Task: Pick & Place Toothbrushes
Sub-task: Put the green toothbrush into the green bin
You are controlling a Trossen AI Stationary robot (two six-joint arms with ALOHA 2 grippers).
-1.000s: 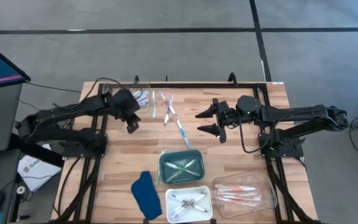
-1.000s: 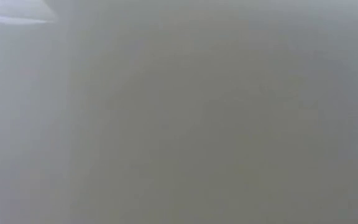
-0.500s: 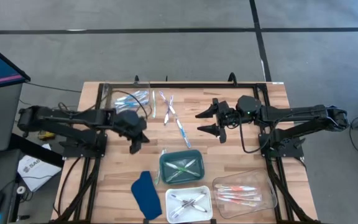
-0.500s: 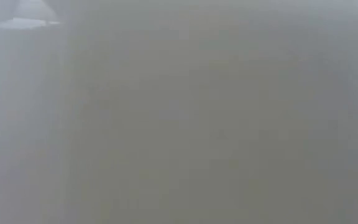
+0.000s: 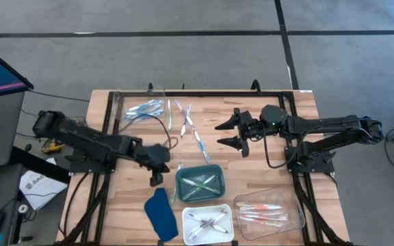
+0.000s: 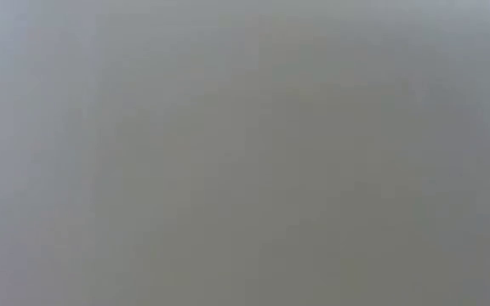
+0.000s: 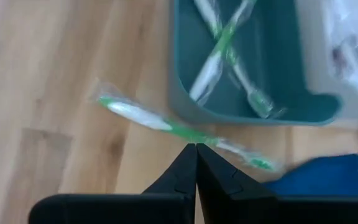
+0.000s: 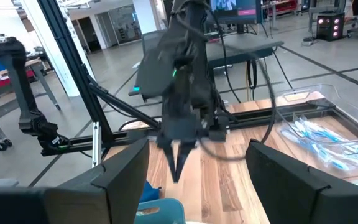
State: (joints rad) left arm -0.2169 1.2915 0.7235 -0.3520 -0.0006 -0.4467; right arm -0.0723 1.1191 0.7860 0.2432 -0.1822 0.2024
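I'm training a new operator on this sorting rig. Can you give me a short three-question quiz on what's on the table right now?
1. True or false: the left gripper has its jaws shut.
2. Which container holds pink-orange toothbrushes: A green tray, B white tray, C clear tray?
3. What flat thing lies beside the white tray, on the left arm's side?

Key: 1 true. 2 C. 3 the dark blue cloth.
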